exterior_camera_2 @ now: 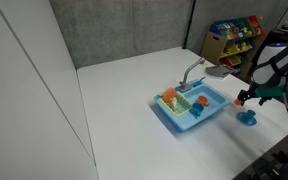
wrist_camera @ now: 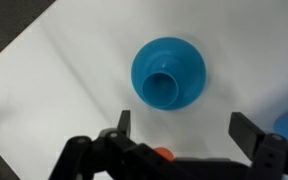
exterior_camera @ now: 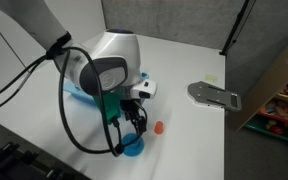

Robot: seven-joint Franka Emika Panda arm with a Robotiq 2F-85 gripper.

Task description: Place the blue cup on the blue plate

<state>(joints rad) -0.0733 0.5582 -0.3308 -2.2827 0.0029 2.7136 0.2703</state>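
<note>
as the tool (wrist_camera: 184, 135) gapes, blue cup (wrist_camera: 164, 88) stands upright on blue plate (wrist_camera: 190, 57).

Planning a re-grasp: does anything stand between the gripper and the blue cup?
Nothing visible does. In the wrist view the blue cup sits on the blue plate, in clear sight of the open gripper.

My gripper (wrist_camera: 182, 128) is black, and in the wrist view the blue cup (wrist_camera: 165, 88) and the blue plate (wrist_camera: 191, 58) share the same bright, plain blue against the white table (wrist_camera: 54, 70). A small orange cup (exterior_camera: 159, 128) shows on that white top in an exterior view. The toy sink (exterior_camera_2: 212, 112) is a paler light blue with orange, green and blue pieces in it, and the far wall (exterior_camera_2: 124, 30) is mottled grey.
</note>
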